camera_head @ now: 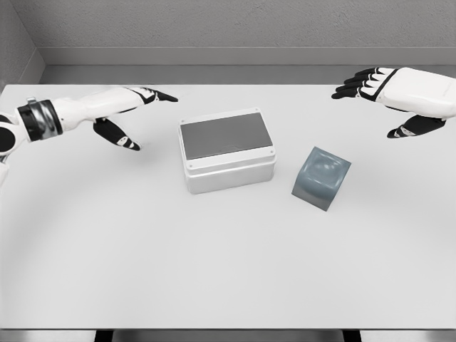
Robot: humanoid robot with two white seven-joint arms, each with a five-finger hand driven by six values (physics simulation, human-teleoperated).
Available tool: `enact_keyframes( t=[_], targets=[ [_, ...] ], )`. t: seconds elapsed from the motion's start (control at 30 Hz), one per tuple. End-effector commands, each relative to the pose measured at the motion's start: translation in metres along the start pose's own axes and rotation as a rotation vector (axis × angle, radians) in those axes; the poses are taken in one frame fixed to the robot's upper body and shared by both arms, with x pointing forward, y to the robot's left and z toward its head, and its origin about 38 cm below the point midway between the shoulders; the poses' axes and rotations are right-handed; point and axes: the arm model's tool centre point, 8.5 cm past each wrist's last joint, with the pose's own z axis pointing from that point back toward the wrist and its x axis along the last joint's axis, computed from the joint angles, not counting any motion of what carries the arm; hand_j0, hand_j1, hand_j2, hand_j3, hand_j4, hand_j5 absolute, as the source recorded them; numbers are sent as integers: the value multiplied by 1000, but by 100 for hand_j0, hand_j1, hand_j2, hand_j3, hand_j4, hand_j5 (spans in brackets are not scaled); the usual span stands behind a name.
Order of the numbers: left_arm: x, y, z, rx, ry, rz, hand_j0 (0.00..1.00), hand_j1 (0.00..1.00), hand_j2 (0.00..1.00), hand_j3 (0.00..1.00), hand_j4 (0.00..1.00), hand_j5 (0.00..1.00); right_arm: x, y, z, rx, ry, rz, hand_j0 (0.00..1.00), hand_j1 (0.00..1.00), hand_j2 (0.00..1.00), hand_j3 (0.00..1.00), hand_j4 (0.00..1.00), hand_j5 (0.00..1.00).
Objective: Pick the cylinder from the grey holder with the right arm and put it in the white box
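Observation:
A white box [226,151] with a dark grey top face sits in the middle of the white table. Right of it stands the grey holder [321,178], a tilted block with a round hollow in its top; I cannot make out a cylinder in it. My right hand [374,89] hovers at the upper right, above and behind the holder, fingers spread and holding nothing. My left hand [135,114] is at the upper left, left of the box, fingers also spread and empty.
The white table [214,271] fills most of the view, with its front edge near the bottom. A grey wall runs along the back and left.

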Motion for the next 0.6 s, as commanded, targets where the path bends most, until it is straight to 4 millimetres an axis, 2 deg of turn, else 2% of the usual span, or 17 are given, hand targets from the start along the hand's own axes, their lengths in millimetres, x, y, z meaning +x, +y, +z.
enact_keyframes(
  t=[0.0, 0.07, 0.1, 0.23, 0.57],
  targets=[
    [-14, 14, 34, 25, 59, 0, 100, 100, 100, 100, 100, 100, 0, -1, 0, -3, 1, -5, 100, 100, 100, 100, 100, 100],
    [-21, 16, 53, 44, 81, 25, 100, 100, 100, 100, 100, 100, 0, -1, 0, -3, 1, -5, 100, 100, 100, 100, 100, 100],
    [-26, 8, 64, 32, 101, 39, 100, 100, 100, 100, 100, 100, 0, -1, 0, -3, 1, -5, 100, 100, 100, 100, 100, 100],
    [-35, 5, 83, 30, 143, 44, 100, 100, 100, 100, 100, 100, 0, 0, 0, -4, 0, -6, 100, 100, 100, 100, 100, 100],
    [-40, 0, 89, 28, 167, 50, 100, 100, 100, 100, 100, 100, 0, 0, 0, -3, -1, -6, 100, 100, 100, 100, 100, 100]
  ],
)
